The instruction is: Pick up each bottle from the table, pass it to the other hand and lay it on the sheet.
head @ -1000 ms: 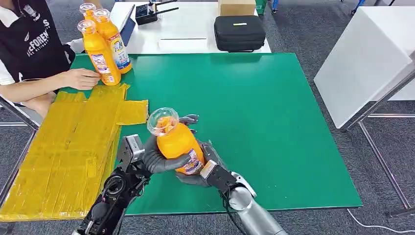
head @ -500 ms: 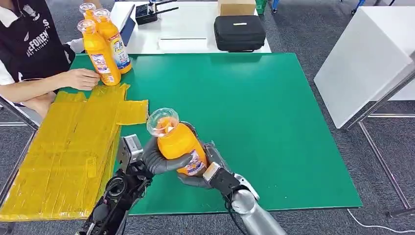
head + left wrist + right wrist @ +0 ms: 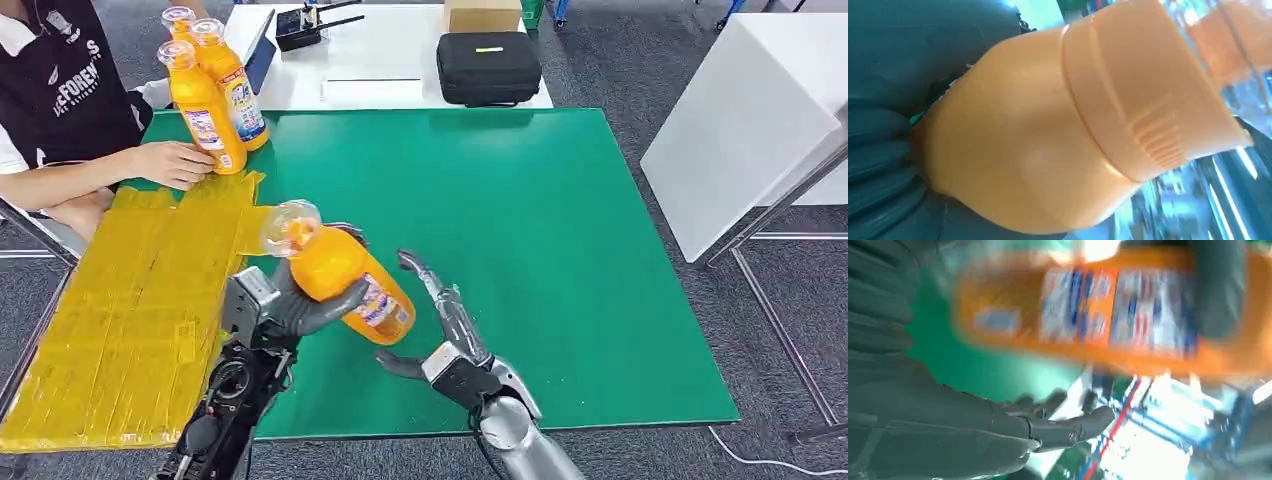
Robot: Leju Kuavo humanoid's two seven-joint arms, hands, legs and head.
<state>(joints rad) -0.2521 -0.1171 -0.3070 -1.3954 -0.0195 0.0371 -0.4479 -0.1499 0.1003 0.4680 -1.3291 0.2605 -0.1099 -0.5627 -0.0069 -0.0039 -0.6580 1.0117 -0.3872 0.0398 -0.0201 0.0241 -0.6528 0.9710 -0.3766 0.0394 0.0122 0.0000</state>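
- The left hand (image 3: pixel 290 310) grips the orange bottle (image 3: pixel 340 280), tilted, cap toward the yellow sheet (image 3: pixel 120 300).
- The right hand (image 3: pixel 440 330) lies just beside the bottle, fingers spread, holding nothing.

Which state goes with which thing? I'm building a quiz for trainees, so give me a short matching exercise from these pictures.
Column one:
1. left hand
2. right hand
3. black case
4. yellow sheet

Column two:
A. lies on the white table beyond the green one
B. open, fingers spread, holding nothing
C. grips the tilted orange bottle
D. spread over the green table's left side

Pairs: 1-C, 2-B, 3-A, 4-D
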